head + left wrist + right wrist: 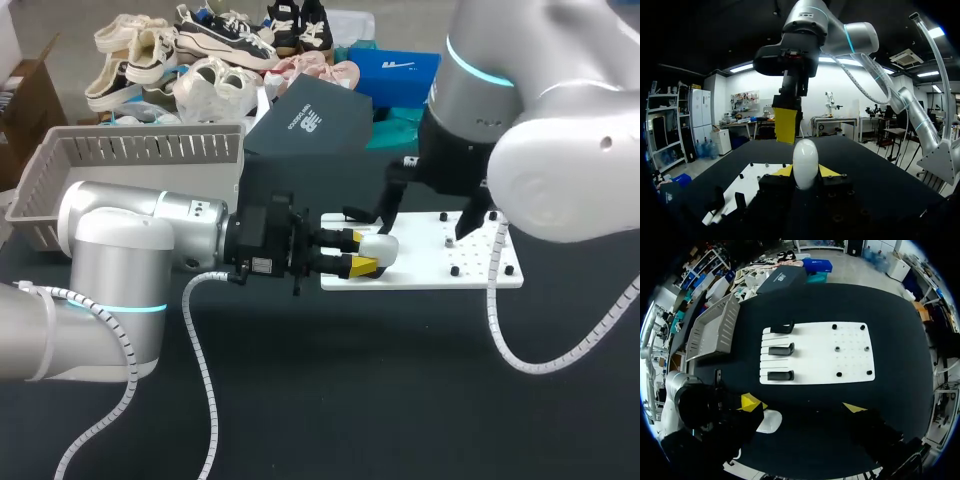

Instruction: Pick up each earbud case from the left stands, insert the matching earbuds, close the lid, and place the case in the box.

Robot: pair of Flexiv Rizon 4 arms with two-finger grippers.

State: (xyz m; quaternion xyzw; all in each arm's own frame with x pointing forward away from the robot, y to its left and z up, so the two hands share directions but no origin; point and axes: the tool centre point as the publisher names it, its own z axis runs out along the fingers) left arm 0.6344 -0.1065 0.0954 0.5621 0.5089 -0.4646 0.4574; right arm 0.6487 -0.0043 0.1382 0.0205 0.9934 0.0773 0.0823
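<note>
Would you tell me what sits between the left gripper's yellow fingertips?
The white earbud case, pinched from both sides by the left gripper; the left wrist view shows it.

No print can be read. A white logo stands on the dark box (305,120) at twelve o'clock on the worktop (350,380); the sticker (262,266) on the left arm (150,225) is too small to read

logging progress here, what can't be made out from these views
earbud case lid: the left wrist view shows no seam, so open or closed, and whether earbuds are inside, is unclear.
dark dots on the white board: right wrist view, too small to tell earbuds from pegs.
stands: in the head view, mostly covered by the left gripper and the case.
</note>
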